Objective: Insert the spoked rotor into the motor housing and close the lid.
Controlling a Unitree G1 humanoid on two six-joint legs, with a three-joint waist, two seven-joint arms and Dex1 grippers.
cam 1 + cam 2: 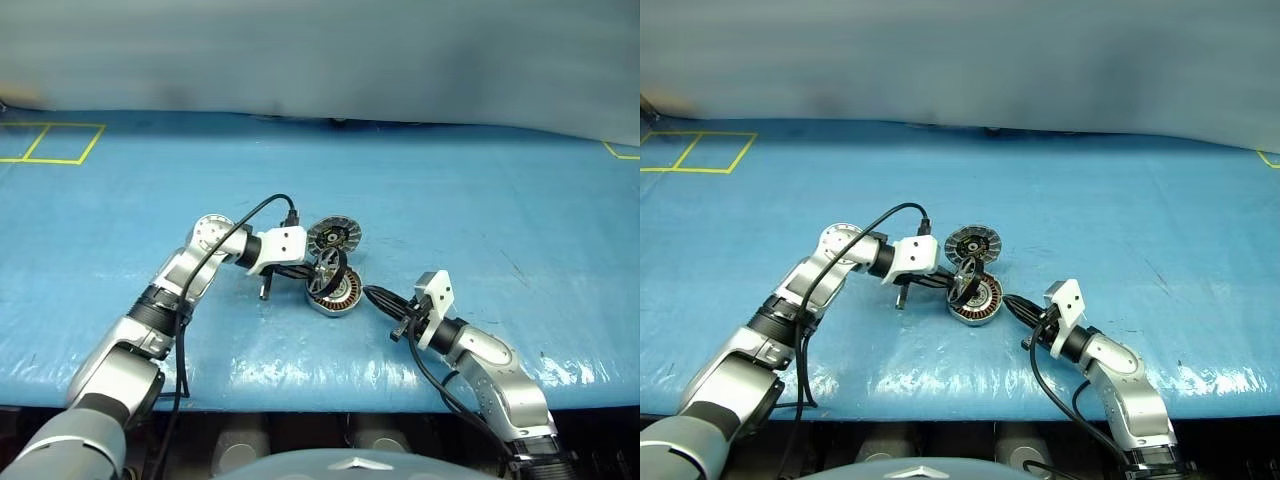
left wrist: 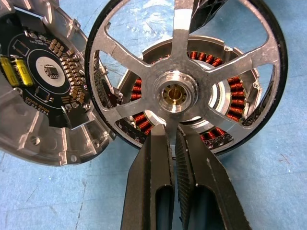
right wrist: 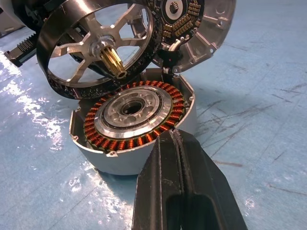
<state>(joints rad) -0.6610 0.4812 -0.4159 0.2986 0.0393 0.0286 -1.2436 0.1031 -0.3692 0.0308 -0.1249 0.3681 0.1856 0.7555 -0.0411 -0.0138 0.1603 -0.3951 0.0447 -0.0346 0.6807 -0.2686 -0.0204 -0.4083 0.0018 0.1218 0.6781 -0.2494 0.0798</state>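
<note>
In the left wrist view the left gripper (image 2: 171, 139), jaws clenched on a spoke of the spoked rotor (image 2: 178, 91), holds that stiff, light-looking metal wheel tilted over the motor housing (image 2: 230, 103), a rim or spoke being the safest hold, I judge. In the right wrist view the right gripper (image 3: 175, 136), jaws clenched on nothing, rests by the housing wall, the rotor's brass shaft slanting down toward the centre bore; the lid (image 3: 201, 21) stands open behind. In the head views all sits on the blue surface (image 1: 480, 200).

The left arm reaches in from the near left, its hand (image 1: 312, 268) clamped and pointing right. The right hand (image 1: 372, 294), fingers closed together, points far-left.
</note>
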